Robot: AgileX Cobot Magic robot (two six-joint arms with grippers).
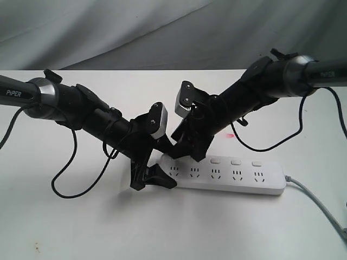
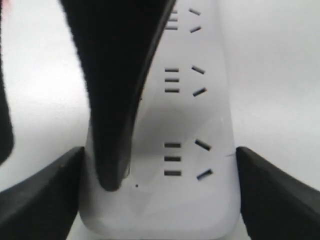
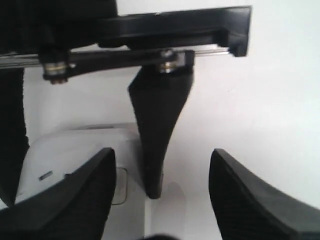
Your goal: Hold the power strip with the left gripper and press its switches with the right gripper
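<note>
Strip: the strip (image 1: 238, 181) lies flat on the table (image 1: 81, 227) with its sockets (image 1: 236, 175) facing up. Its cord (image 1: 320, 208) trails off the right end.
Left gripper: the left gripper (image 1: 154, 177) sits low at the strip's left end, jaws straddling its width. In the left wrist view each jaw sits against an edge, so I call that clamped on. The jaws stand wide only because the strip is wide.
Right gripper: the right gripper (image 1: 188, 153) is part open with nothing in it. It tips down over the switch row near the left end, close beside the left gripper.
Contact: one finger (image 2: 115, 125) has its tip on the strip's top face, on the switch side of the end socket. It looks like a touch, but I can't tell how hard it presses.
Switches: three switches (image 1: 235, 161) show clearly toward the cord end, and the two nearest the left end hide under the right gripper. There's no reading whether any of them is on or off.
Done: the hold looks set, and the pressing arm is in place at the first end of the row.
Left: pressing looks to be only at its start. The three exposed switches lie well clear of the finger, so the rest of the row is ahead.
Watch: the two grippers are crowded together, so there's little room to shift sideways.
</note>
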